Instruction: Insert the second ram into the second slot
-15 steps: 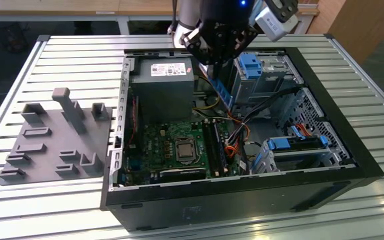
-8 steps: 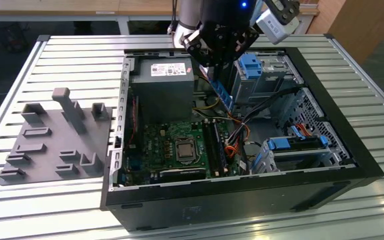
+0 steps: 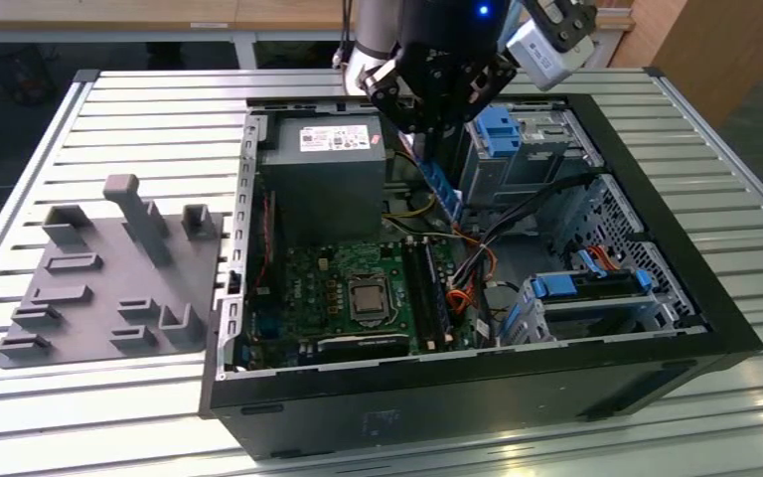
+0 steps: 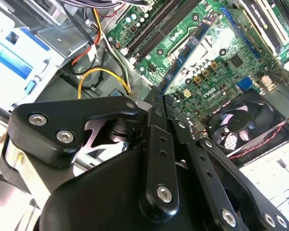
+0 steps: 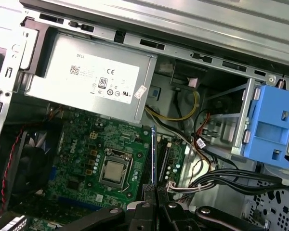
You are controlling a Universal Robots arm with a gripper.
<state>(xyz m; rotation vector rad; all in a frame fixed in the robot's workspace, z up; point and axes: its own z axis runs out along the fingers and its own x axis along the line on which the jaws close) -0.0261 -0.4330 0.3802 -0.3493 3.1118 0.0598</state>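
ram stick point(image 3: 444, 189) clamped at its top edge, hanging upright | end effector point(image 3: 428, 131) closed on it | above motherboard point(image 3: 315, 288) in computer case point(image 3: 461, 383) | slots point(image 3: 421, 288) well below | judged: lifted, not yet seated in slot 2

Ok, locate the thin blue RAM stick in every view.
Exterior view: thin blue RAM stick beside the grey metal power supply.
Second wrist view: stick clamped in the gripper.
First wrist view: stick edge-on, near the silver processor socket.
Shared landmark: green motherboard.
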